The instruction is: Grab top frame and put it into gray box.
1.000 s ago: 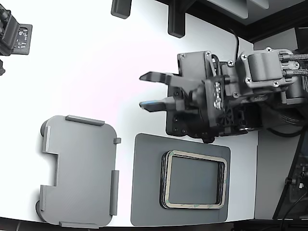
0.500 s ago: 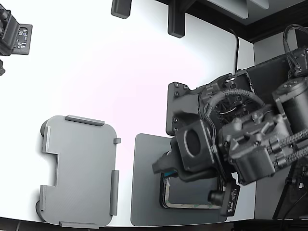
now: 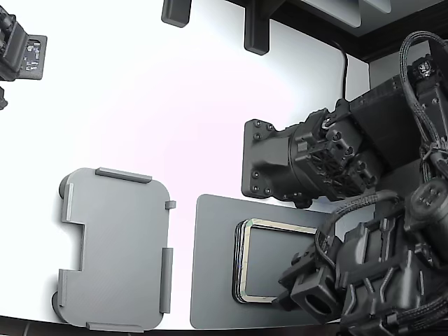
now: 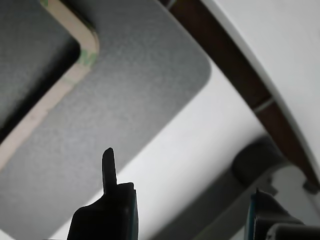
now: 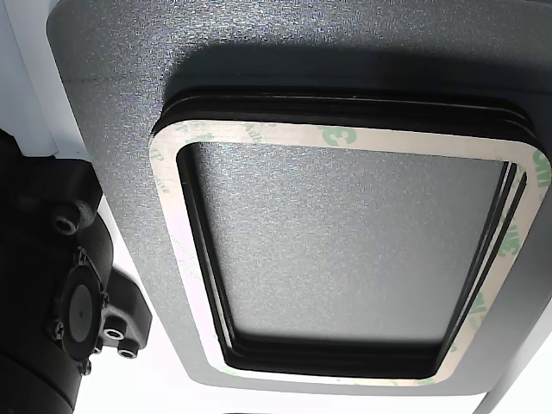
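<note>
1. Nearest the wrist camera is the black two-fingered pincer [image 4: 187, 210]. Its two fingertips stand well apart with nothing between them, so the pincer is spread and empty.

2. Just beyond the fingertips lies the dark gray flat rounded-corner pad [image 4: 125, 100], with bare white tabletop [image 4: 200, 145] showing past its corner.

3. Further out on that pad, off to one side of the pincer, is a corner of the top frame [image 4: 75, 72]: a thin, flat, cream-beige rectangular frame with rounded corners, an open centre and faint green marks. It is not touched by either fingertip.

4. The other view shows the top frame [image 5: 345, 138] lying flat on a stack of similar frames with dark edges [image 5: 345, 103].

5. Farthest from the pincer, across the white table toward the exterior view's left, sits the light gray shallow rectangular tray [image 3: 115, 248] with raised edge tabs and a stepped notch. It looks empty.

6. Judgement: the step in hand is the approach to the grasp. The next move calls for bringing the spread fingertips over one edge of the top frame, straddling only that thin top layer, then closing.
</note>
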Available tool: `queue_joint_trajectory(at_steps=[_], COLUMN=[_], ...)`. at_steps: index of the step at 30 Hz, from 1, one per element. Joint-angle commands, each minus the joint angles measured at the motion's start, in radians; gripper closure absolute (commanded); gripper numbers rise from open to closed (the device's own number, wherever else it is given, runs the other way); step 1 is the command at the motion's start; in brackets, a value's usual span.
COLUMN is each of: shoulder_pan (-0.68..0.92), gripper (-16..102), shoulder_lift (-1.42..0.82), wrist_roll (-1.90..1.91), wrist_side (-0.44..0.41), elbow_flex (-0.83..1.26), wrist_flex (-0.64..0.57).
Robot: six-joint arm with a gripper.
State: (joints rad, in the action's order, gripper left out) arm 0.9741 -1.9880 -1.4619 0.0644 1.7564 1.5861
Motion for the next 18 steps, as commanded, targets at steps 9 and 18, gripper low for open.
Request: queue_joint_trajectory(at_steps=[9, 18], shoulder_pan=[0.255, 0.436], gripper=[-5, -1], shoulder_lift=[0.084, 0.196], wrist_roll=[0.048, 0.123], wrist_side=[0.012, -0.026], elbow_flex=[-0.046, -0.061], wrist_flex=[0.066, 0.017])
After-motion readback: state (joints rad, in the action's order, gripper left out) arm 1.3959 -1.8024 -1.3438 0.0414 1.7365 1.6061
